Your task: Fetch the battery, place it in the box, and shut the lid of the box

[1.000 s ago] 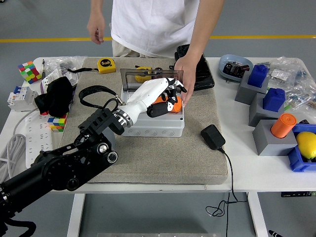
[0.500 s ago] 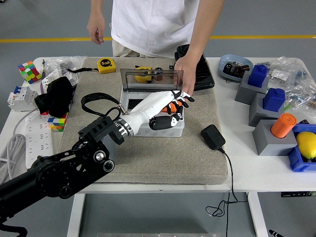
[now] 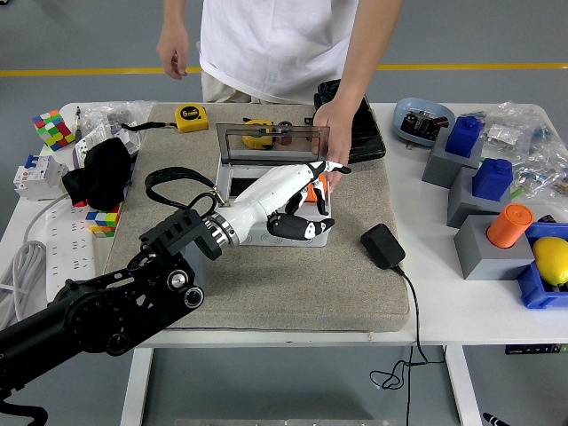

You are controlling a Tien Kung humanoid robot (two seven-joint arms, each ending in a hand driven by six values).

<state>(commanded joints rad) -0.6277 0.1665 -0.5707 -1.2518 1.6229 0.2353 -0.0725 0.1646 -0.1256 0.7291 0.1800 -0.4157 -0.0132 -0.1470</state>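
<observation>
battery in, lid not yet shut

the left robot hand (image 3: 306,191) hangs over the grey box (image 3: 275,232), fingers spread, holding nothing. the orange battery (image 3: 319,185) appears to lie inside. the clear lid (image 3: 271,139) stands upright; closing remains.

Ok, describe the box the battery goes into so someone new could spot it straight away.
Start at the grey mat in the middle of the white table. The box sits at its centre, under the left robot hand. It's the only light grey case there, with a smoky clear lid standing open behind it.
</observation>
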